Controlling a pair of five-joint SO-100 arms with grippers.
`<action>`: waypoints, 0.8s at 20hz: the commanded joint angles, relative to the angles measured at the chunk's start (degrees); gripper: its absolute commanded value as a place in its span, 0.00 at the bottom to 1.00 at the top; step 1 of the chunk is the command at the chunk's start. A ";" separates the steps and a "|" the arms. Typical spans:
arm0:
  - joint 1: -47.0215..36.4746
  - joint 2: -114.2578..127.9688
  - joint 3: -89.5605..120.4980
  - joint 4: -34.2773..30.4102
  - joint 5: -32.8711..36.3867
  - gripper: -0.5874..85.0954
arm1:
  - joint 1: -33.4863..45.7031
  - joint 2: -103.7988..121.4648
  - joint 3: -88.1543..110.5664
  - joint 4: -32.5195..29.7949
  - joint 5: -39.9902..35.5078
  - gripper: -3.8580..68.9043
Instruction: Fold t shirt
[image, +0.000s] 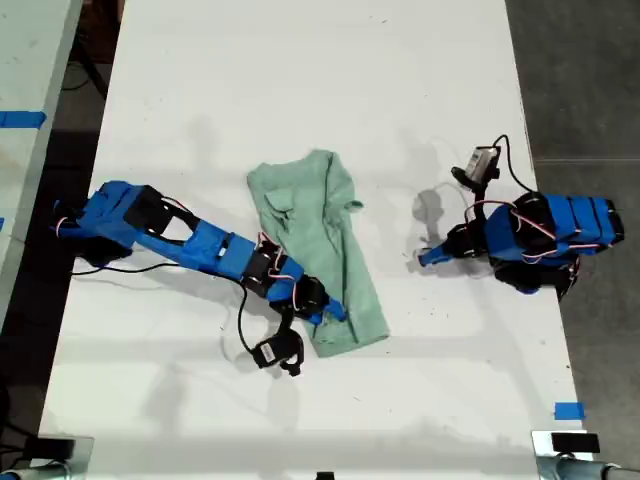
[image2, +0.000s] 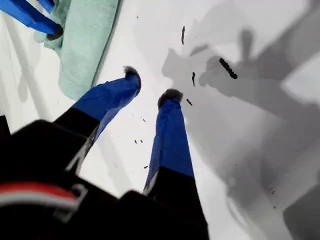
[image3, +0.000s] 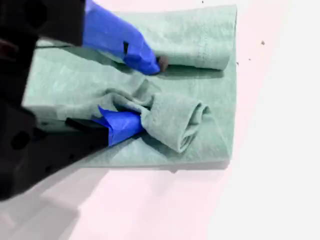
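Cloth bunches over one finger of the second gripper (image3: 145, 95), jaws spread on the t shirt (image: 320, 240), probably gathering a fold. Beside the shirt, the first gripper (image2: 150, 85) hangs released over the table (image: 300, 80).

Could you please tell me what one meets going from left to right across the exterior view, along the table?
The arm with my second gripper → the t shirt → my first gripper → that arm's blue body.

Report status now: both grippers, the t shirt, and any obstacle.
My first gripper open over bare table. My second gripper open on the t shirt, a fold bunched at one finger. No obstacle.
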 joint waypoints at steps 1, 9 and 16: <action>1.41 6.15 -1.93 6.68 -0.53 0.30 | 0.18 -0.35 0.09 0.44 -0.70 0.23; -1.49 28.39 -1.67 24.26 3.87 0.29 | 1.14 -0.35 0.09 0.44 -0.53 0.23; -15.56 64.16 37.62 40.25 4.39 0.26 | -0.09 -0.35 0.09 0.44 -0.35 0.23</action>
